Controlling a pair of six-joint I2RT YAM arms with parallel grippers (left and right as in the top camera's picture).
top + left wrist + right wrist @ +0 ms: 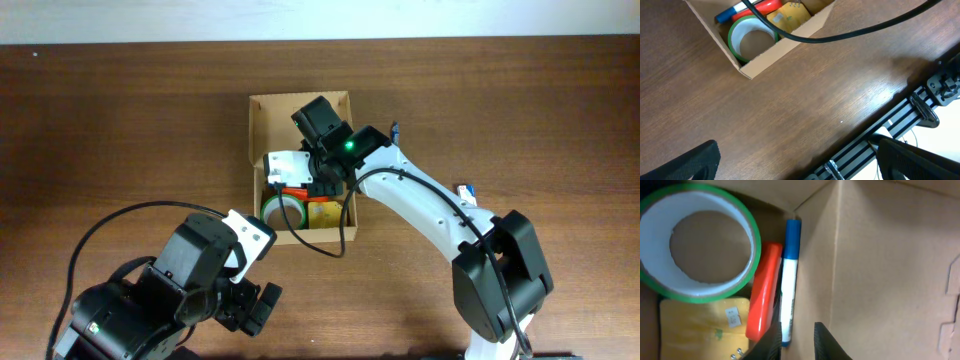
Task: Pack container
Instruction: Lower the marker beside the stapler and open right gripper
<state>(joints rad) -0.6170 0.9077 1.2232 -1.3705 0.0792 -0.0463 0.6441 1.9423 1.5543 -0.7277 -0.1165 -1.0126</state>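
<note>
Inside the container (880, 255): one tape roll (710, 200); one blue pen (789, 280).

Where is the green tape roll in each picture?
Overhead: green tape roll sits mid-picture, in the lower-left corner of the cardboard box.
Left wrist: top left, in the box's corner.
Right wrist: fills the top left.
Shared landmark: the red marker beside the roll.

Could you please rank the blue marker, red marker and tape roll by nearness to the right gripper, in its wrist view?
1. Blue marker, beside the right gripper.
2. Red marker, left of it.
3. Tape roll, top left.
</note>
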